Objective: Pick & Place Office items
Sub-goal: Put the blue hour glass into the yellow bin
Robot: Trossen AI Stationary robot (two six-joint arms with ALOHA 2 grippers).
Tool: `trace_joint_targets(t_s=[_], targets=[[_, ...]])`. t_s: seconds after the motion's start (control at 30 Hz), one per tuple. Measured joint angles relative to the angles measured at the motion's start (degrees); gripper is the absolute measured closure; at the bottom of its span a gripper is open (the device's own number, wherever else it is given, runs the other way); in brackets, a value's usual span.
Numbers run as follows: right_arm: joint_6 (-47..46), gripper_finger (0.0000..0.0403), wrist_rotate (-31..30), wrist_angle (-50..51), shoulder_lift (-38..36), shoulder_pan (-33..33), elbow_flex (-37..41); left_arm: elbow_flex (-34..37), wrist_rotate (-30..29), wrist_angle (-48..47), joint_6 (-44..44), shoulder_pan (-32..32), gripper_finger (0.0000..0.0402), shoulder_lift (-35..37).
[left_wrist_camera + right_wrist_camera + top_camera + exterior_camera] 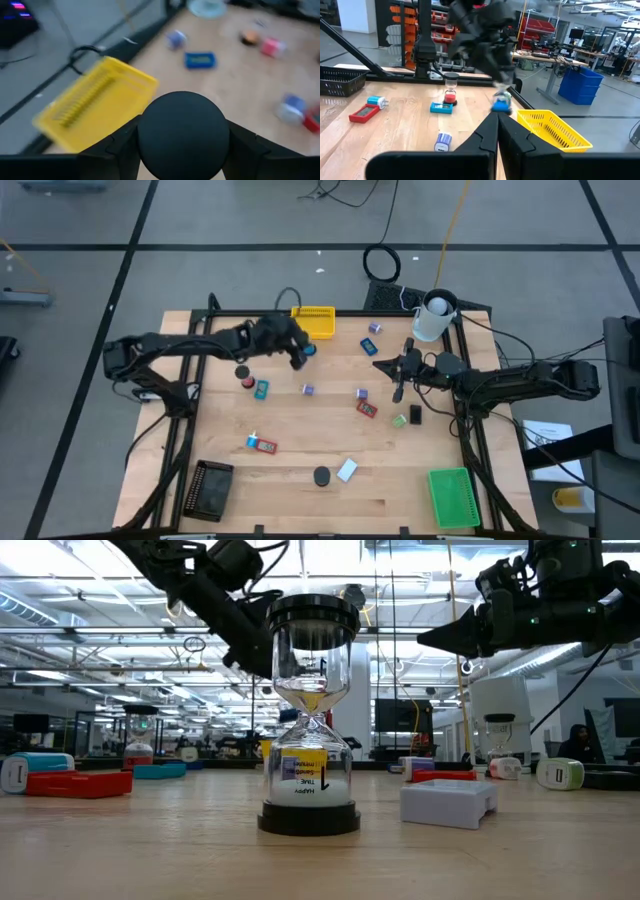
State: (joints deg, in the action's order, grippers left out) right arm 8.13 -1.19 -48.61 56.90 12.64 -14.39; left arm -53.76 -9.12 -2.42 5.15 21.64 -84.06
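Observation:
My left gripper [301, 352] hovers beside the yellow mesh tray [315, 321], shut on a small item with a black round cap [182, 135] and a bluish body [501, 103]. My right gripper [384, 366] is shut and empty, in the air near the white cup [432, 318]; its fingers [496, 131] point toward the left arm. Other office items lie scattered on the table: a black-capped hourglass [310, 720], a white block [347, 470], a red-sand hourglass [243, 377], a teal block [261, 389], purple pieces [308, 390], a red block [367, 409] and a green block [399, 420]. My left gripper pinches the item's black round cap [182, 107] between its two fingers [117, 147], one on either side of the cap. The fingers come from above, slanting down. The item hangs below them, lifted clear of the table, its bluish body [501, 103] lowest.
A black mesh tray [210, 488] sits at the near left corner and a green one [452, 496] at the near right. A blue block [369, 346] and a purple piece [375, 328] lie between the yellow tray and the cup. Cables run past the far edge.

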Motion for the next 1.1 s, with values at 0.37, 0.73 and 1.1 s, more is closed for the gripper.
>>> trace_joint_targets(t_s=[0.37,0.73,1.1], targets=[[0.1,0.0399,0.0,0.0,0.0,0.0,0.0,-8.8,2.1,-3.2,-0.5,9.7,0.0184,-3.8],[0.1,0.0399,0.0,0.3,0.0,0.0,0.0,-11.5,-1.8,-4.1,-3.1,10.6,0.0180,-12.9],[0.1,0.0399,0.0,0.4,0.0,0.0,0.0,-11.5,-2.1,5.2,-3.5,13.1,0.0185,-19.2]])
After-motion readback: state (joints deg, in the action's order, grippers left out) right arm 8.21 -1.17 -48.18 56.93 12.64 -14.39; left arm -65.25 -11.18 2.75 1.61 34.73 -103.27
